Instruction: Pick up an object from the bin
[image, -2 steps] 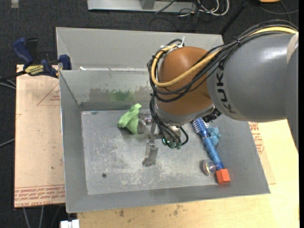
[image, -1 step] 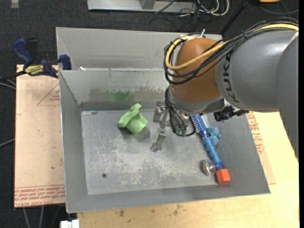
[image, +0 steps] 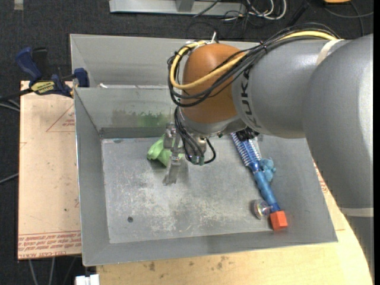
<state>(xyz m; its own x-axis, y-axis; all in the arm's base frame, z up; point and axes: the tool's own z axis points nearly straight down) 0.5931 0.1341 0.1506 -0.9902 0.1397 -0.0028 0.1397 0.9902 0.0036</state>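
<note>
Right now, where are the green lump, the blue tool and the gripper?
green lump (image: pixel 158 151), camera view, on its middle, at the bin's back left.
blue tool (image: pixel 263 186), camera view, on its blue shaft, between spring and orange end.
gripper (image: pixel 172 176), camera view, on its lower tip.

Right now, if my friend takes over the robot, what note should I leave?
Claw: low over the middle of the grey metal bin, just right of the crumpled green soft lump; touching or not, cannot tell.
Other things: long blue plastic tool with a metal spring and orange end lies at the right, small round silver piece beside its orange end.
Done: nothing lifted out yet.
Left: grab one thing and lift it.
</note>
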